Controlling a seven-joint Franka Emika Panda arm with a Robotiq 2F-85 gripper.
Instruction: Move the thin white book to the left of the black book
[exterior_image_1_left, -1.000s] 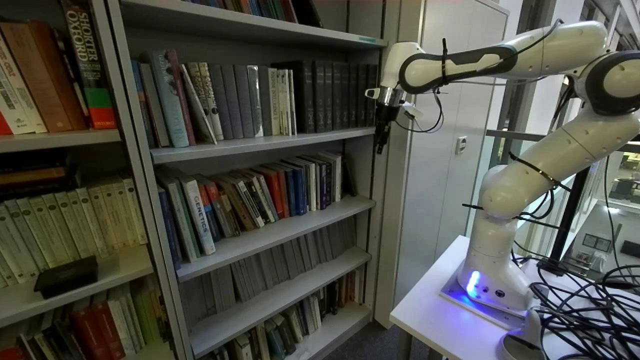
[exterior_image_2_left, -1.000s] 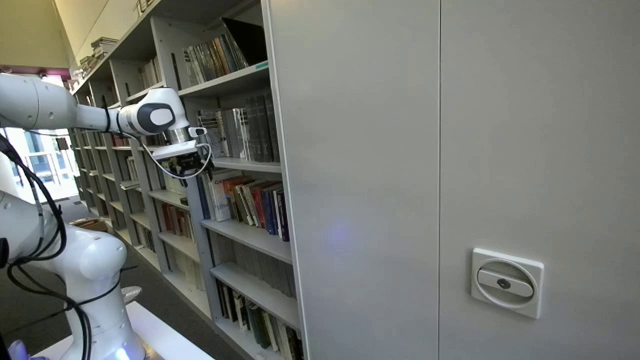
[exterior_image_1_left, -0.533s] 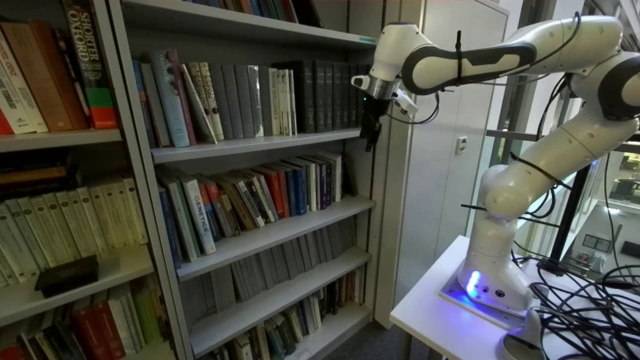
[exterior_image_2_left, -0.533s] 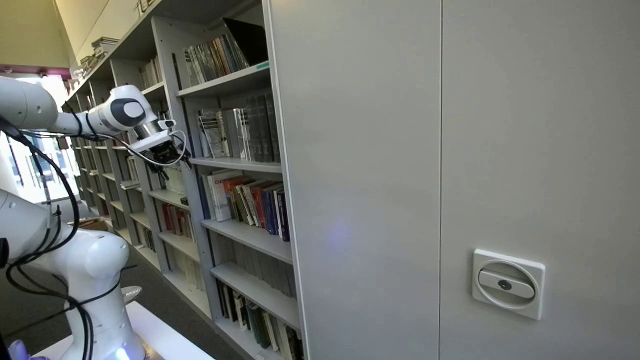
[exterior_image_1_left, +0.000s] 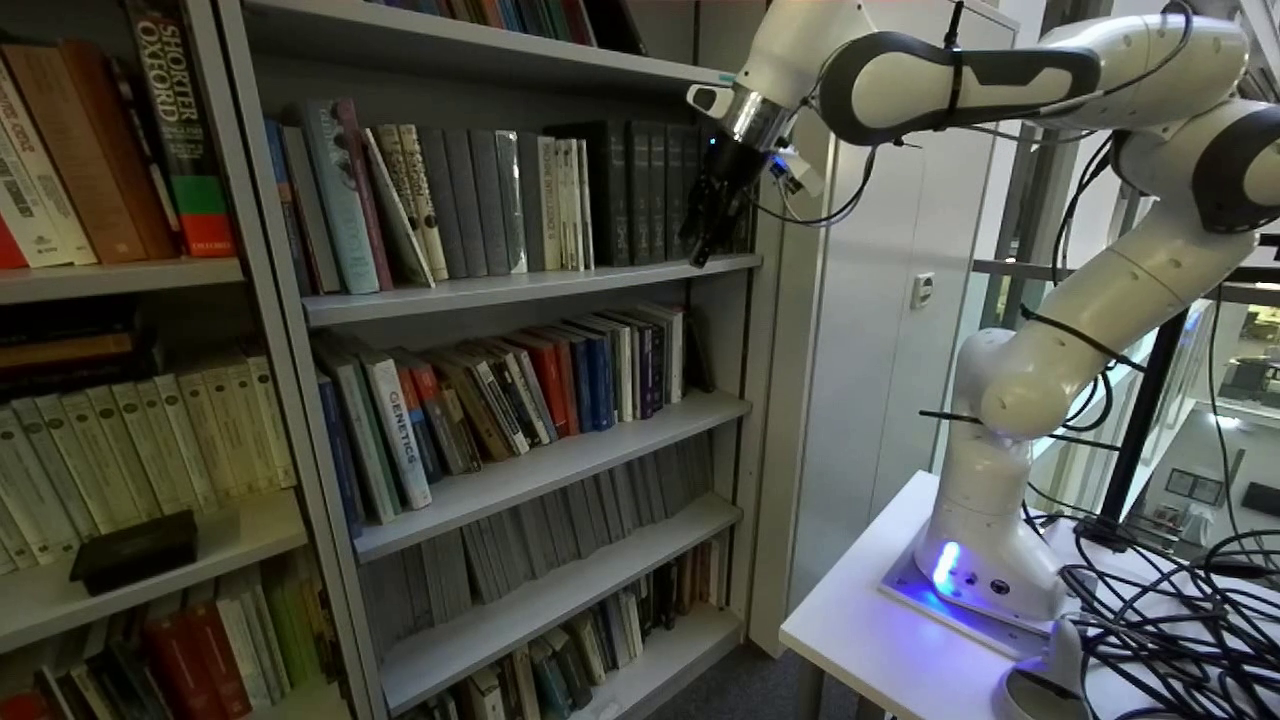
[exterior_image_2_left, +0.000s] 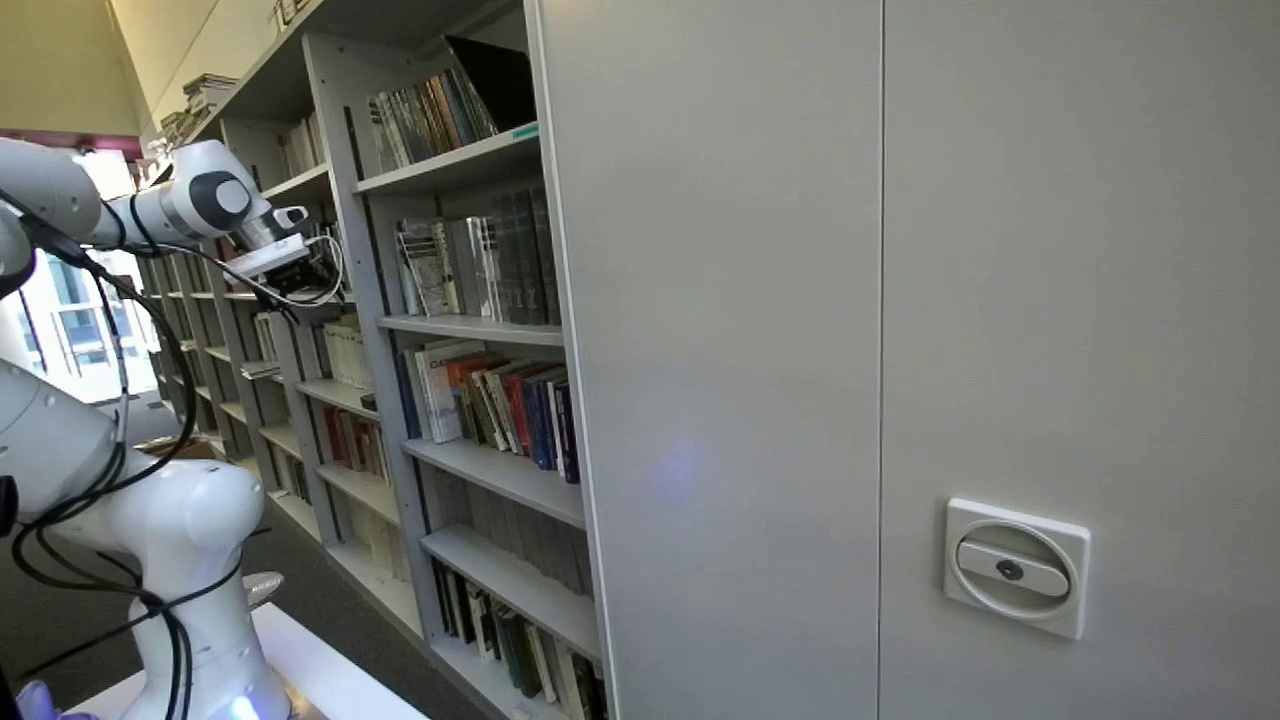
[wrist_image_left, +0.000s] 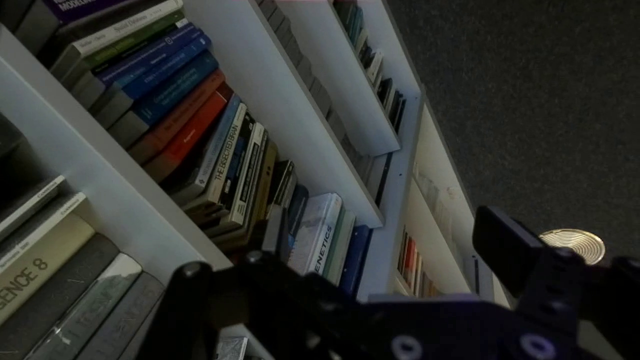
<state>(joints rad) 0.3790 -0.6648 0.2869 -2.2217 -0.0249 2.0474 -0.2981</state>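
Evidently, tool (exterior_image_1_left: 695, 249) outside shelf edge (exterior_image_1_left: 530, 290).

Up on the shelf (exterior_image_1_left: 543, 287) now, a thin white book (exterior_image_1_left: 586, 205) stands bolt upright, narrow spine facing out, last on the right in a tight cluster of slim white ones (exterior_image_1_left: 568, 205). Just to its right looms a black book (exterior_image_1_left: 614, 195), upright, thicker and taller, first in a dark row (exterior_image_1_left: 657, 190). Well off to the left, another thin pale book (exterior_image_1_left: 401, 205) tilts, top to the left. Which pale one is meant, I can't tell from here.
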